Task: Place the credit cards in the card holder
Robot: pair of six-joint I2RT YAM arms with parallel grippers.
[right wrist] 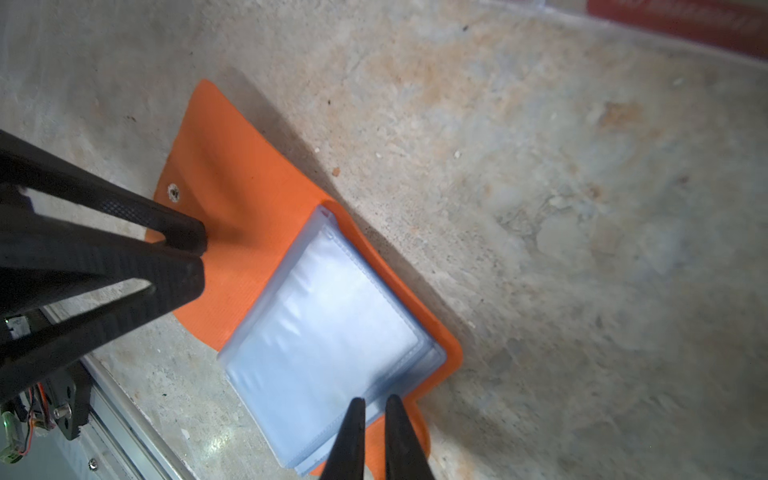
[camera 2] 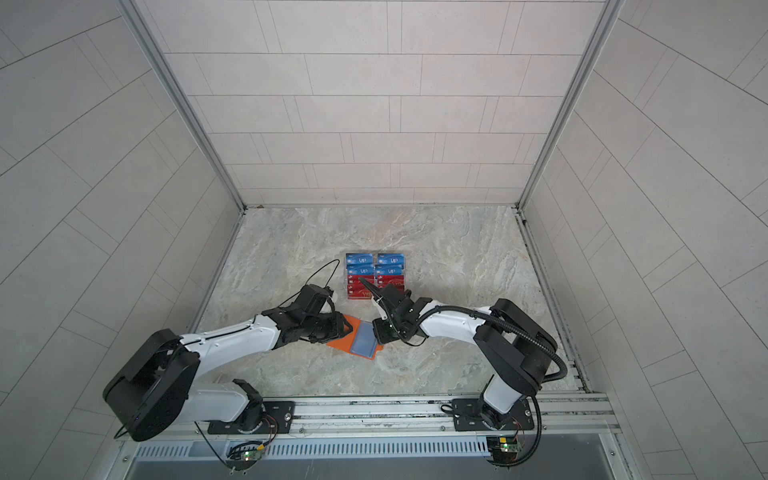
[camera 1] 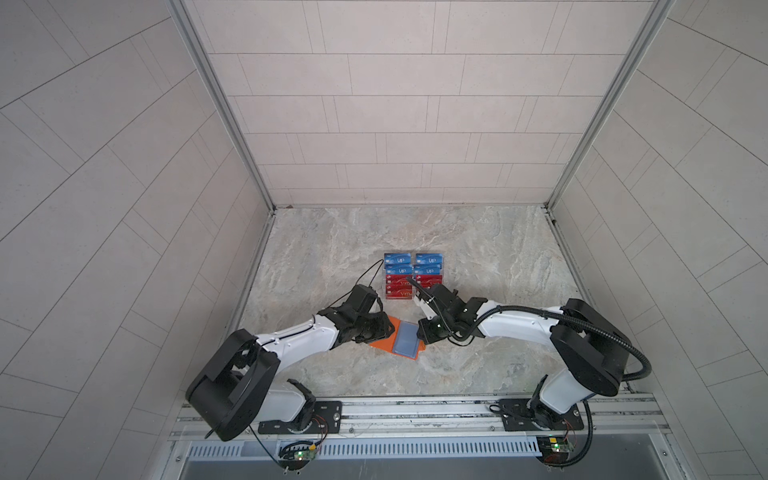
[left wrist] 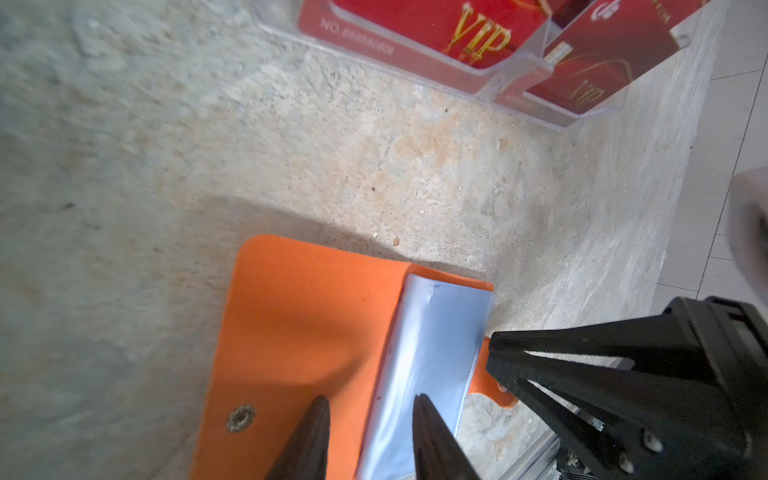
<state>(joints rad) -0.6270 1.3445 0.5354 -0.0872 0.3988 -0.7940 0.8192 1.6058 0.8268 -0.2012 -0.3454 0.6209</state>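
Observation:
The orange card holder (camera 1: 380, 344) (camera 2: 337, 343) lies open on the stone table, its clear sleeves (right wrist: 328, 324) facing up. My left gripper (left wrist: 370, 405) is open, one fingertip over the orange flap (left wrist: 299, 324) and the other over the sleeves. In the right wrist view its fingers (right wrist: 178, 232) rest on that flap by the snap button (right wrist: 173, 192). My right gripper (right wrist: 375, 400) is all but shut at the sleeves' outer edge by the tab (left wrist: 488, 386). I cannot tell whether it pinches a sleeve. The blue and red credit cards (camera 1: 399, 276) (camera 2: 374, 274) stand behind.
The cards sit in a clear acrylic tiered stand (left wrist: 515, 70) just behind both grippers. A metal rail (camera 1: 415, 409) runs along the table's front edge. Tiled walls close in the table on three sides. A thin black cable (camera 1: 370, 270) loops above the left wrist.

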